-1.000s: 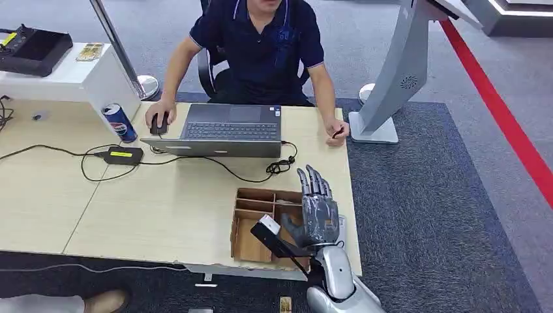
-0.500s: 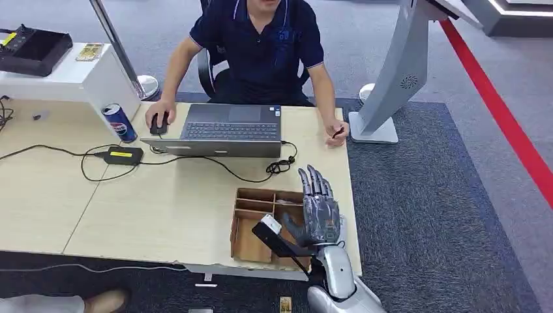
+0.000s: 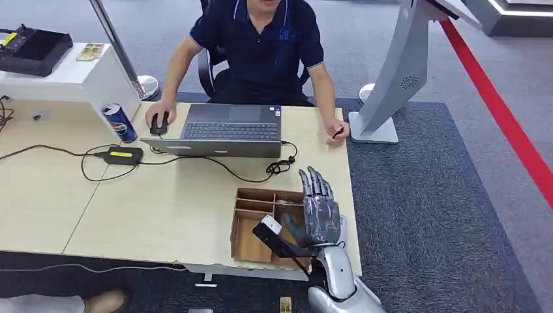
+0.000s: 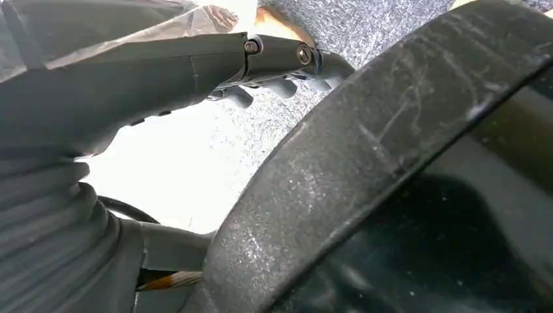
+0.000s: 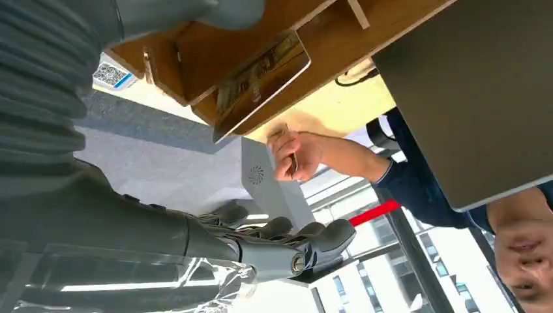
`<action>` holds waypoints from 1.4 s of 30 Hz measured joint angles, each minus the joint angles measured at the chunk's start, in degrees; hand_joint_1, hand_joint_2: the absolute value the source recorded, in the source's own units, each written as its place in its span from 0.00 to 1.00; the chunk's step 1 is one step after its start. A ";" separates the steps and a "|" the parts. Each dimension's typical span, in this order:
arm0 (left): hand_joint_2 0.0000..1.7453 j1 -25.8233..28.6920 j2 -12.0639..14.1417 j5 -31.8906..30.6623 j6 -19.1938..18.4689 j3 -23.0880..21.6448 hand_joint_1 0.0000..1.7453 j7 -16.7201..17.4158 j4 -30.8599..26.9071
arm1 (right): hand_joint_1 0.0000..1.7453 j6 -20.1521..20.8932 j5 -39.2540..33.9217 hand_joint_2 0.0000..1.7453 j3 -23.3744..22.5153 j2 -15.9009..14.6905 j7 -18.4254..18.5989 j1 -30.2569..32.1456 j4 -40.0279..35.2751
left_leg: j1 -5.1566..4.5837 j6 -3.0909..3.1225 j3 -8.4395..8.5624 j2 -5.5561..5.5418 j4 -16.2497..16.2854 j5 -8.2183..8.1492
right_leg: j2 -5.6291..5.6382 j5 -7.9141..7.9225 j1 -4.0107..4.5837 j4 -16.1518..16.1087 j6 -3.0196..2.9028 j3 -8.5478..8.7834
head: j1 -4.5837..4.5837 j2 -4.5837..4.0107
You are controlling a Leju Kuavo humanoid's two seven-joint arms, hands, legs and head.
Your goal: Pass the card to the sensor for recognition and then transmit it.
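The right hand [image 3: 317,218] hovers over the right side of the wooden tray [image 3: 251,225] at the desk's [image 3: 163,195] near right corner, upright with the palm turned sideways, fingers [image 3: 315,182] straight and close together with nothing between them. The card [image 5: 261,81] lies in a tray compartment, seen from the right wrist just beyond the thumb; it lies below and slightly left of the fingers, its long axis slanted across the compartment. The right hand is the nearer one by far; the left hand [image 4: 195,65] hangs low by the floor, fingers open, and it holds nothing. Across the desk from the tray a person [image 3: 261,45] sits at a laptop [image 3: 225,129].
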 joint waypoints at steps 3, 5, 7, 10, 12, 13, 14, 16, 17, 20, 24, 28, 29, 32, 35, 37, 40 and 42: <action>1.00 0.00 0.00 0.00 0.00 0.00 0.00 0.00 0.00 | 0.14 0.00 0.00 1.00 0.00 0.00 -0.02 0.00 0.02 | 0.00 0.00 0.00 0.00 0.00 0.00 | 0.00 0.00 0.00 0.00 0.00 0.00 | 0.00 0.00; 1.00 0.00 0.00 0.00 0.00 0.00 0.00 0.00 0.00 | 0.15 -0.02 0.00 1.00 0.00 0.00 -0.02 0.00 0.18 | 0.00 0.00 0.00 0.00 0.00 0.00 | 0.00 0.00 0.00 0.00 0.00 0.00 | 0.00 0.00; 1.00 -0.01 0.00 -0.02 0.00 0.00 0.00 -0.02 0.00 | 0.20 -0.04 -0.04 1.00 -0.02 0.00 -0.07 -0.01 0.22 | 0.00 0.00 0.00 0.00 0.00 0.00 | 0.00 0.00 0.00 0.00 0.00 0.00 | 0.00 0.00; 1.00 0.00 0.00 -0.07 0.00 0.00 0.00 -0.02 0.00 | 0.18 -0.13 -0.07 1.00 -0.02 0.00 -0.24 0.00 0.31 | 0.00 0.00 0.00 0.00 0.00 0.00 | 0.00 0.00 0.00 0.00 0.00 0.00 | 0.00 0.00; 1.00 0.00 0.00 -0.07 0.00 0.00 0.00 -0.04 0.00 | 0.19 -0.15 -0.07 1.00 -0.02 0.00 -0.33 0.00 0.50 | 0.00 0.00 0.00 0.00 0.00 0.00 | 0.00 0.00 0.00 0.00 0.00 0.00 | 0.00 0.00; 1.00 0.00 0.00 -0.09 0.00 0.00 0.00 -0.04 0.00 | 0.20 -0.22 -0.09 1.00 -0.02 0.00 -0.39 -0.01 0.52 | 0.00 0.00 0.00 0.00 0.00 0.00 | 0.00 0.00 0.00 0.00 0.00 0.00 | 0.00 0.00; 1.00 0.00 0.00 -0.07 0.00 0.00 0.00 -0.07 0.00 | 0.20 -0.31 -0.07 1.00 -0.02 0.00 -0.39 -0.01 0.55 | 0.00 0.00 0.00 0.00 0.00 0.00 | 0.00 0.00 0.00 0.00 0.00 0.00 | 0.00 0.00; 1.00 0.00 0.00 -0.09 0.00 0.00 0.00 -0.07 0.00 | 0.21 -0.33 -0.09 1.00 -0.02 0.00 -0.42 -0.01 0.61 | 0.00 0.00 0.00 0.00 0.00 0.00 | 0.00 0.00 0.00 0.00 0.00 0.00 | 0.00 0.00; 1.00 0.00 0.00 -0.09 0.00 0.00 0.00 -0.07 0.00 | 0.21 -0.33 -0.09 1.00 -0.02 0.00 -0.42 -0.01 0.70 | 0.00 0.00 0.00 0.00 0.00 0.00 | 0.00 0.00 0.00 0.00 0.00 0.00 | 0.00 0.00; 1.00 0.00 0.00 -0.09 0.00 0.00 0.00 -0.09 0.00 | 0.21 -0.33 -0.09 1.00 -0.02 0.00 -0.52 -0.01 0.79 | 0.00 0.00 0.00 0.00 0.00 0.00 | 0.00 0.00 0.00 0.00 0.00 0.00 | 0.02 0.00; 1.00 0.00 0.00 -0.09 -0.02 0.00 0.00 -0.09 0.00 | 0.21 -0.37 -0.09 1.00 -0.02 0.00 -0.59 -0.02 0.98 | 0.00 0.00 0.00 0.00 0.00 0.00 | 0.00 0.00 0.00 0.00 0.00 0.00 | 0.00 0.00; 1.00 0.00 0.00 -0.13 -0.02 0.00 0.00 -0.09 0.00 | 0.22 -0.50 -0.09 1.00 -0.02 0.00 -0.63 -0.02 1.03 | 0.00 0.00 0.00 0.00 0.00 0.00 | 0.00 0.00 0.00 0.00 0.00 0.00 | 0.00 0.00; 1.00 0.00 0.00 -0.13 -0.02 0.00 0.00 -0.09 0.00 | 0.24 -0.50 -0.09 1.00 -0.02 0.00 -0.63 -0.02 1.03 | 0.00 0.00 0.00 0.00 0.00 0.00 | 0.00 0.00 0.00 0.00 0.00 0.00 | 0.00 0.00; 1.00 -0.01 0.00 -0.15 -0.02 0.00 0.00 -0.09 0.00 | 0.26 -0.50 -0.09 1.00 -0.02 0.00 -0.63 -0.02 1.07 | 0.00 0.00 0.00 0.00 0.00 0.00 | 0.00 0.00 0.00 0.00 0.00 0.00 | 0.00 0.00; 1.00 -0.01 0.00 -0.15 -0.02 0.00 0.00 -0.09 0.00 | 0.29 -0.50 -0.09 1.00 -0.02 0.00 -0.68 -0.02 1.09 | 0.00 0.00 0.00 0.00 0.00 0.00 | 0.00 0.00 0.00 0.00 0.00 0.00 | 0.00 0.00; 1.00 -0.01 0.00 -0.18 -0.02 0.00 0.00 -0.09 0.00 | 0.30 -0.52 -0.11 1.00 -0.02 0.02 -0.76 -0.02 1.09 | 0.00 0.00 0.00 0.00 0.00 0.00 | 0.00 0.00 0.00 0.00 0.00 0.00 | 0.00 0.00; 1.00 -0.01 0.00 -0.22 -0.02 0.00 0.00 -0.09 0.00 | 0.31 -0.55 -0.13 1.00 -0.02 0.02 -0.79 -0.02 1.11 | 0.00 0.00 0.00 0.00 0.00 0.00 | 0.00 0.00 0.00 0.00 0.00 0.00 | 0.00 0.00; 1.00 -0.01 0.00 -0.22 -0.02 0.00 0.00 -0.09 0.00 | 0.31 -0.55 -0.13 1.00 -0.02 0.02 -0.81 -0.02 1.11 | 0.00 0.00 0.00 0.00 0.00 0.00 | 0.00 0.00 0.00 0.00 0.00 0.00 | 0.00 0.00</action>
